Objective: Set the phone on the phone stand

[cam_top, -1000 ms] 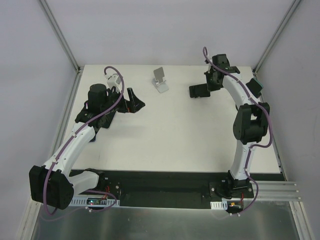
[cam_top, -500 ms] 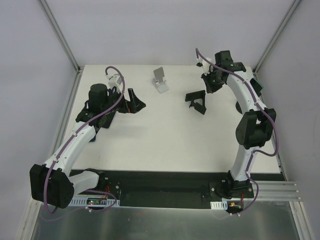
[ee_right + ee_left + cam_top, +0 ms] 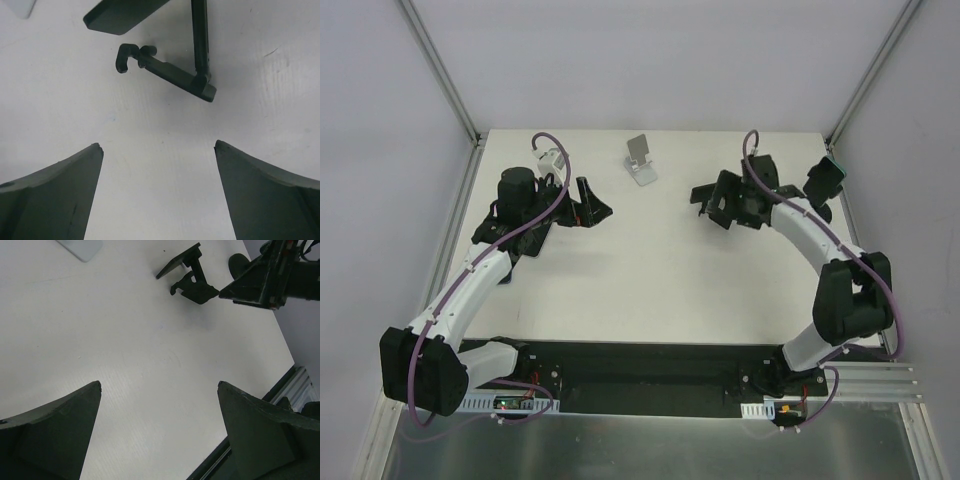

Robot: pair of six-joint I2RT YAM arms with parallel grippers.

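**Right gripper lets go of the black stand**

A second ago the right gripper was closed on the black stand. Now the stand rests on the table by itself, and the jaws are spread wide with nothing between them. This looks like the stand being set in place, so the phone itself has not yet been dealt with.

The stand lies just ahead of the spread fingers and clear of both, with its hinge nearest them and its plate tilted up beyond. What seems to be another stand, a dark slab with a teal edge, sits at the table's far right edge, behind the gripper and apart from it.

The left gripper is also spread wide and empty. It rests on the left side, unmoved, well away from both.
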